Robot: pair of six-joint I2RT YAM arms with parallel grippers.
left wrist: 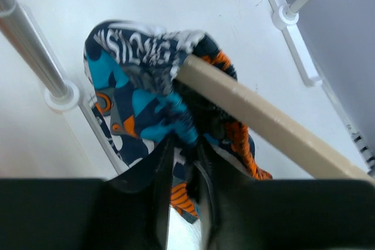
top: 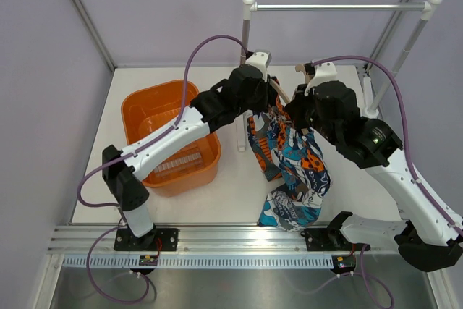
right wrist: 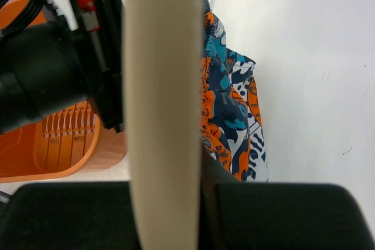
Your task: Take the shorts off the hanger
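Scanning from the left: an orange basket [top: 137, 124] is seen on the left part of the table [top: 231, 186], well apart from the shorts [top: 296, 168]. The left arm is stretched across the basket's right rim toward the middle. The left gripper [top: 272, 99] is held above the table centre, at the top of the shorts.

In the left wrist view the fingers [left wrist: 146, 168] are drawn close together. A fold of printed cloth is caught in the narrow gap, so the shorts appear to be pinched, though the contact point is partly shadowed. The hanger [left wrist: 263, 120] is seen as a beige bar running diagonally just right of that fold, with cloth draped over its upper end.

The shorts are hung in mid-air between the two grippers. Their lower end is bunched on the table near the front edge.

The right gripper [top: 298, 115] is placed just right of the left one, nearly touching. In the right wrist view the hanger's bar is run straight between the black fingers [right wrist: 275, 215] and is clamped there. The shorts are pressed against its right side.

A white rail [top: 340, 7] with round end knobs is mounted at the back right, apart from both grippers.
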